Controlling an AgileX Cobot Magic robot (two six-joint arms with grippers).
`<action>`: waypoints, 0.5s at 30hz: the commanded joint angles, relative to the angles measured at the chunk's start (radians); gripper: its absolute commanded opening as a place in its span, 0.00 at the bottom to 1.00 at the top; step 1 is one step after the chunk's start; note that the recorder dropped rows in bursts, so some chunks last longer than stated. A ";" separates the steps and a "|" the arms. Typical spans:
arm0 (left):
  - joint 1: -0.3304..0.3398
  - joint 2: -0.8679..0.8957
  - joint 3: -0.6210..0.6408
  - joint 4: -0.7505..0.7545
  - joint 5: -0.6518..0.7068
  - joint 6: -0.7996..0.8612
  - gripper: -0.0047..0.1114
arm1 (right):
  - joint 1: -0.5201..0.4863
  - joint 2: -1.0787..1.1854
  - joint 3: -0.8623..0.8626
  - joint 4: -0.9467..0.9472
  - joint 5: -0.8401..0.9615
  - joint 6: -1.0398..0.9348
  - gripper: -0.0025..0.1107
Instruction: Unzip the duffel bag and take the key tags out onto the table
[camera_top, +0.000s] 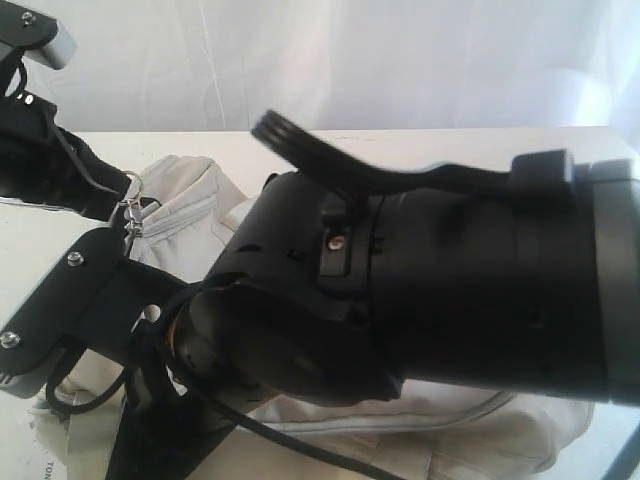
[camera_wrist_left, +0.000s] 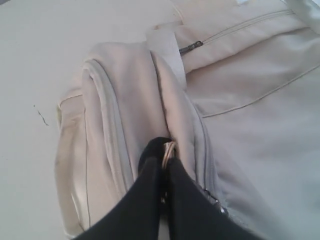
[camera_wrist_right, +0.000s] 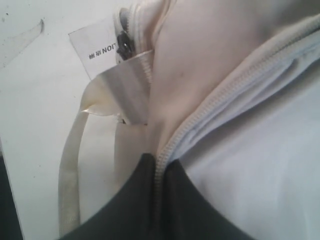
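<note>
The cream duffel bag (camera_top: 190, 200) lies on the white table (camera_top: 25, 250), mostly hidden behind my right arm (camera_top: 450, 280) in the exterior view. In the left wrist view, my left gripper (camera_wrist_left: 167, 159) is shut on a small pale metal ring (camera_wrist_left: 170, 149) at a fold of the bag (camera_wrist_left: 250, 100). My right gripper (camera_wrist_right: 160, 167) is shut on the light grey zipper edge (camera_wrist_right: 200, 117) of the bag (camera_wrist_right: 210, 60); the zipper teeth run between its fingers. The key tags are hidden.
A white printed label (camera_wrist_right: 97, 52) and a dark zipper slider (camera_wrist_right: 122, 46) sit at the bag's end, above a pale webbing strap (camera_wrist_right: 70, 165). A second zipper pull (camera_wrist_left: 191, 48) lies farther along. Bare table (camera_wrist_left: 40, 50) shows beside the bag. White backdrop (camera_top: 350, 60) behind.
</note>
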 joint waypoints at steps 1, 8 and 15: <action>0.012 0.002 -0.018 0.012 -0.252 -0.010 0.04 | 0.027 -0.004 0.022 0.087 0.123 0.008 0.02; 0.012 0.055 -0.018 0.012 -0.339 -0.010 0.04 | 0.027 -0.004 0.022 0.087 0.123 0.008 0.02; 0.012 0.137 -0.018 0.012 -0.466 -0.012 0.04 | 0.027 -0.004 0.022 0.085 0.123 0.008 0.02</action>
